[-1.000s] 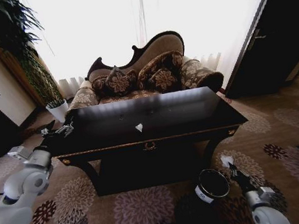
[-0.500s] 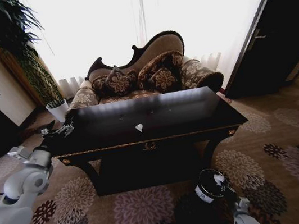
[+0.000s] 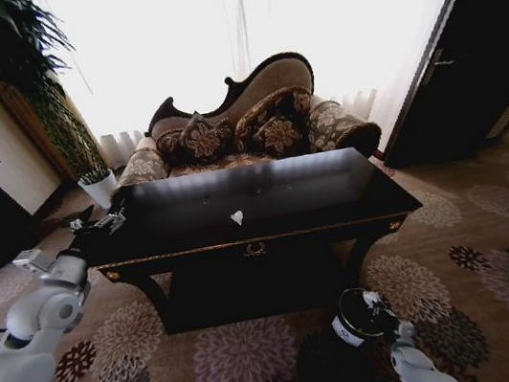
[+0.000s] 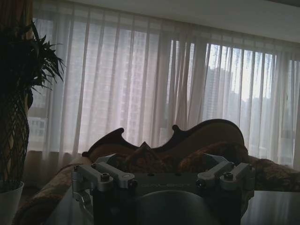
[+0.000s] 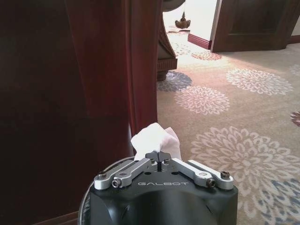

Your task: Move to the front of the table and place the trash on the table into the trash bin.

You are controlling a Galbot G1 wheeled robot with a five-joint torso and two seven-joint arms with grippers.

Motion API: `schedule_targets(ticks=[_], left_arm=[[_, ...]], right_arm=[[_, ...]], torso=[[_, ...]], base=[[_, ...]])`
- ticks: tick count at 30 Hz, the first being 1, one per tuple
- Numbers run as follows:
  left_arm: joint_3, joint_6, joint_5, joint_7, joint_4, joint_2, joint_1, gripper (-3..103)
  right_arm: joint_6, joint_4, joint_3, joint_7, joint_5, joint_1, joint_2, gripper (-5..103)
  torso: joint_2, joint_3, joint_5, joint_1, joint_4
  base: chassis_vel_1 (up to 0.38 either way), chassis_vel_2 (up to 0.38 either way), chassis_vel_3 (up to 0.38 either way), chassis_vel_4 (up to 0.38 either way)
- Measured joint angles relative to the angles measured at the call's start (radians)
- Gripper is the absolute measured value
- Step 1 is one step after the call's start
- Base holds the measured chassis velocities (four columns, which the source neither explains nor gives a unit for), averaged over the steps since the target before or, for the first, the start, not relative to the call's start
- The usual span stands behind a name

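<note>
Down near the floor on the right, the right gripper (image 3: 378, 307) hangs over the mouth of the trash bin (image 3: 354, 320), its jaws pinched together on a white wad of paper (image 5: 154, 138). In the right wrist view the wad sticks out past the jaw tips with the bin's pale rim (image 5: 101, 169) curving just under it. To do this well, I'd want the jaws squarely over the opening before they part, not over the rim, so the paper falls inside and not onto the carpet (image 3: 231, 350); a light crumpled wad could catch on a jaw, so a full opening seems wise. The bin stands upright, its long axis vertical and its mouth facing up, close to the near right leg of the worktop.

Farther off, the glossy black worktop (image 3: 333, 200) spreads across the middle, and one small white scrap (image 3: 237, 218) lies by itself near its centre, well away from either arm. The left gripper (image 3: 103, 223) sits idle over the worktop's far left corner; its jaws are open. Beyond stands a patterned sofa (image 3: 243, 120).
</note>
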Motion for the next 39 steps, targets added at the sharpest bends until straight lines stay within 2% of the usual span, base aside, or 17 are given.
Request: schedule_targets(ticks=[4, 6, 9, 10, 12, 15, 18, 20, 21, 24, 27, 30, 39], left_arm=[[0.0, 0.0, 0.0, 0.0, 0.0, 0.0, 0.0, 100], [0.0, 0.0, 0.0, 0.0, 0.0, 0.0, 0.0, 100], [0.0, 0.0, 0.0, 0.0, 0.0, 0.0, 0.0, 100], [0.0, 0.0, 0.0, 0.0, 0.0, 0.0, 0.0, 100], [0.0, 0.0, 0.0, 0.0, 0.0, 0.0, 0.0, 100], [0.0, 0.0, 0.0, 0.0, 0.0, 0.0, 0.0, 100], [0.0, 0.0, 0.0, 0.0, 0.0, 0.0, 0.0, 100], [0.0, 0.0, 0.0, 0.0, 0.0, 0.0, 0.0, 100], [0.0, 0.0, 0.0, 0.0, 0.0, 0.0, 0.0, 100], [0.0, 0.0, 0.0, 0.0, 0.0, 0.0, 0.0, 100], [0.0, 0.0, 0.0, 0.0, 0.0, 0.0, 0.0, 100], [0.0, 0.0, 0.0, 0.0, 0.0, 0.0, 0.0, 100], [0.0, 0.0, 0.0, 0.0, 0.0, 0.0, 0.0, 100]], right_arm=[[0.0, 0.0, 0.0, -0.008, 0.012, 0.0, -0.009, 1], [-0.001, 0.0, 0.002, -0.01, 0.014, -0.002, -0.01, 10], [-0.001, 0.003, 0.003, -0.01, 0.014, -0.004, -0.01, 15], [-0.002, 0.005, 0.004, -0.01, 0.014, -0.005, -0.008, 26], [-0.002, 0.006, 0.005, -0.01, 0.014, -0.006, -0.007, 26], [-0.003, 0.009, 0.007, -0.009, 0.012, -0.008, -0.005, 42], [-0.004, 0.012, 0.007, -0.008, 0.011, -0.008, -0.004, 48], [-0.004, 0.015, 0.007, -0.008, 0.01, -0.009, -0.003, 59], [-0.004, 0.015, 0.007, -0.008, 0.01, -0.009, -0.003, 59], [-0.005, 0.02, 0.007, -0.006, 0.008, -0.011, -0.001, 76], [-0.005, 0.026, 0.007, -0.006, 0.007, -0.014, -0.001, 81], [-0.005, 0.05, 0.011, -0.004, 0.007, -0.029, -0.001, 96], [-0.016, 0.207, 0.045, 0.023, 0.009, -0.137, 0.022, 100]], torso=[[0.0, 0.0, 0.0001, 0.0, 0.0], [0.0, 0.0, 0.0001, 0.0, 0.0001], [0.0, 0.0, 0.0, 0.0, 0.0], [0.0, 0.0, 0.0, 0.0, 0.0001], [0.0, 0.0, 0.0002, 0.0, 0.0001], [0.0, 0.0, 0.0001, 0.0, 0.0], [0.0, 0.0, 0.0001, 0.0, 0.0001], [0.0, 0.0, 0.0, 0.0, 0.0001], [0.0, 0.0, 0.0, 0.0, 0.0001], [0.0, 0.0, 0.0001, 0.0, 0.0], [0.0, 0.0, 0.0001, 0.0, 0.0001], [0.0, 0.0, 0.0, 0.0, 0.0001], [0.0, 0.0, 0.0001, 0.0, 0.0002]], base=[[0.0, 0.0, 0.0, 0.0], [0.0, 0.0, 0.0, 0.0], [0.0, 0.0, 0.0, 0.0], [0.0, 0.0, 0.0, 0.0], [0.0, 0.0, 0.0, 0.0], [0.0, 0.0, 0.0, 0.0], [0.0, 0.0, 0.0, 0.0], [0.0, 0.0, 0.0, 0.0], [0.0, 0.0, 0.0, 0.0], [0.0, 0.0, 0.0, 0.0], [0.0, 0.0, 0.0, 0.0], [0.0, 0.0, 0.0, 0.0], [0.0, 0.0, 0.0, 0.0]])
